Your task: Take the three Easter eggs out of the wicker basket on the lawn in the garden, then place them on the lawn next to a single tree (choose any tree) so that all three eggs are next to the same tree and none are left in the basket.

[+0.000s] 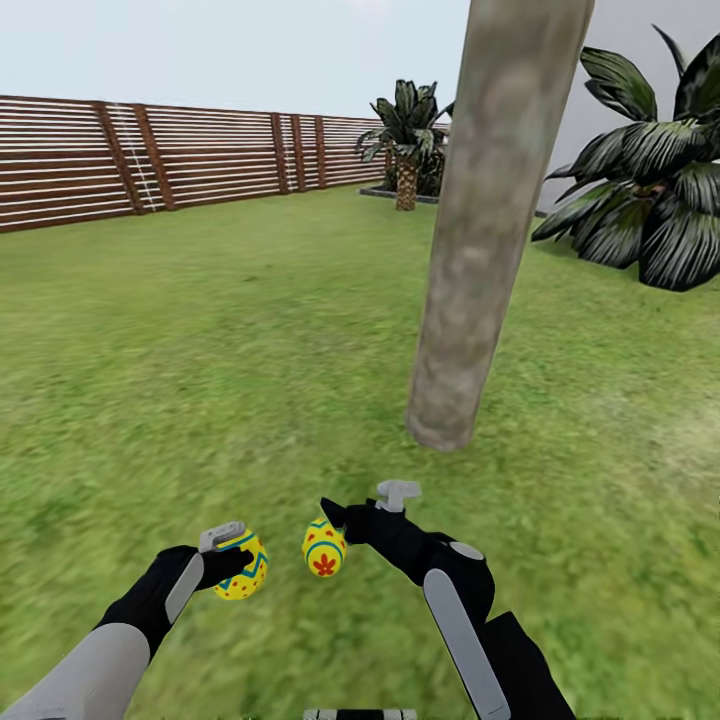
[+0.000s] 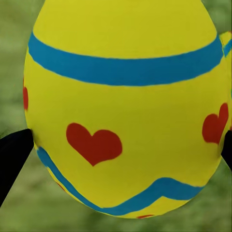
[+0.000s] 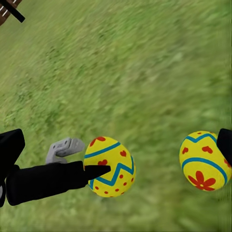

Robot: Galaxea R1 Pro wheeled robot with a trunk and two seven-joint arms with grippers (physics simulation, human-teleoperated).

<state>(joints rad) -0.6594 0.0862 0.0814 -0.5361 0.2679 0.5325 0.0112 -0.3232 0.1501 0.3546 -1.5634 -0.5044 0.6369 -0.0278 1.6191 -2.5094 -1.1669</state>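
My left gripper is shut on a yellow Easter egg with blue bands and red hearts. That egg sits close up between both black fingers in the left wrist view. A second egg with a red flower sits just below the tip of my right gripper, which is open. In the right wrist view this second egg looks small and well beyond the fingers. The tree's grey-brown trunk rises from the lawn just ahead on the right. The basket and third egg are out of view.
A brown slat fence runs along the far left. A short palm stands at the back, and a dark leafy shrub stands to the right by a pale wall. Open grass stretches left of the trunk.
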